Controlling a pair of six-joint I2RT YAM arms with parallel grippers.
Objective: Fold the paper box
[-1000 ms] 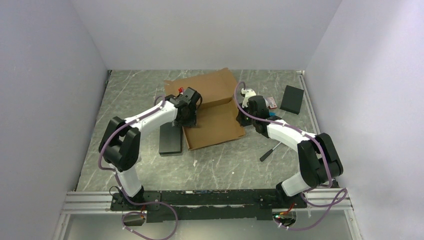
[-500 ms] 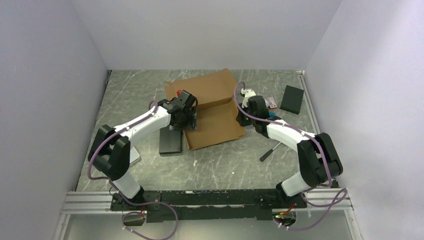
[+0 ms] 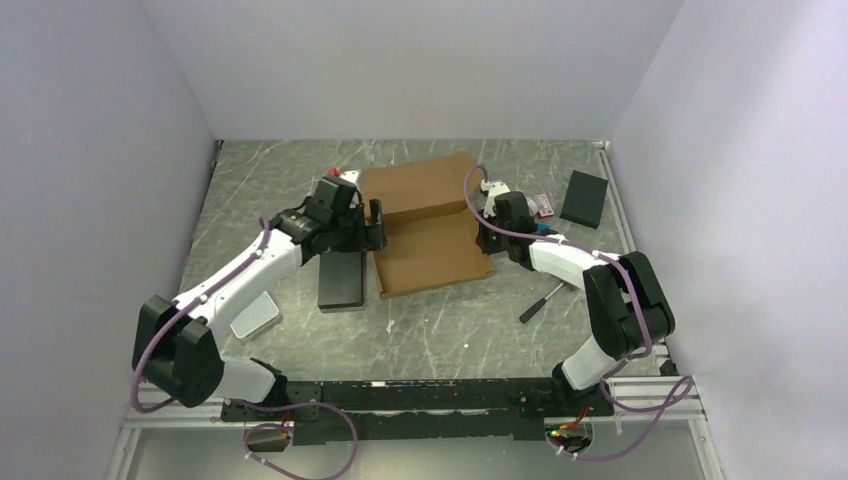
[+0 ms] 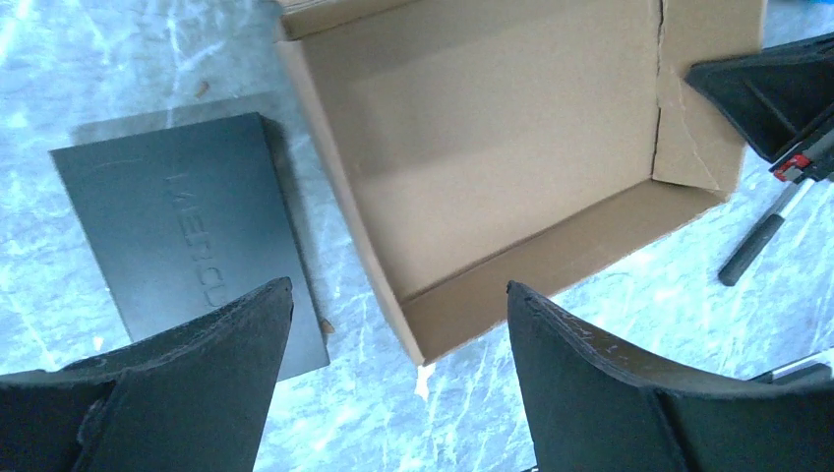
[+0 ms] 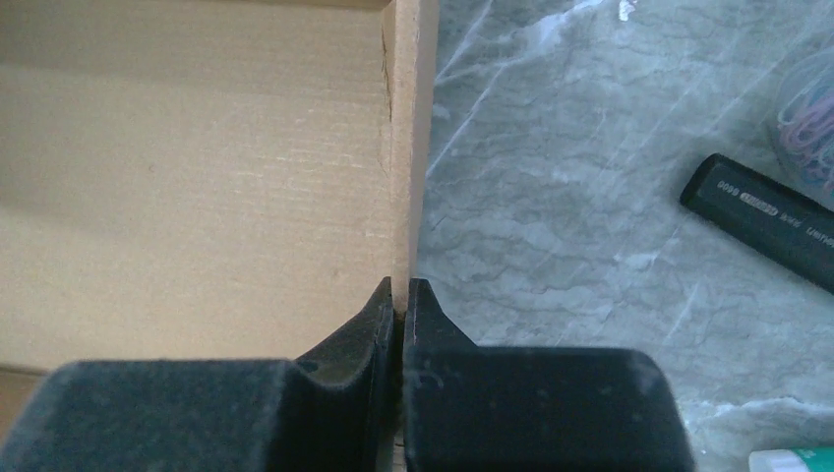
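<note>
While the paper box (image 3: pixel 430 245) sat half-formed in the middle of the table (image 3: pixel 280 180), the right gripper (image 5: pixel 401 287) was pinching its upright right-hand wall, and the left gripper (image 4: pixel 398 295) hung spread wide over its left wall.

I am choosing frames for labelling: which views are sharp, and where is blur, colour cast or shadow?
Top external view: even, soft light, sharp, the paper box casting hardly any shadow. Left wrist view: bluish cast on the table, shade inside the box, left end effector slightly soft. Right wrist view: right end effector close and soft, cardboard grain crisp.
</note>
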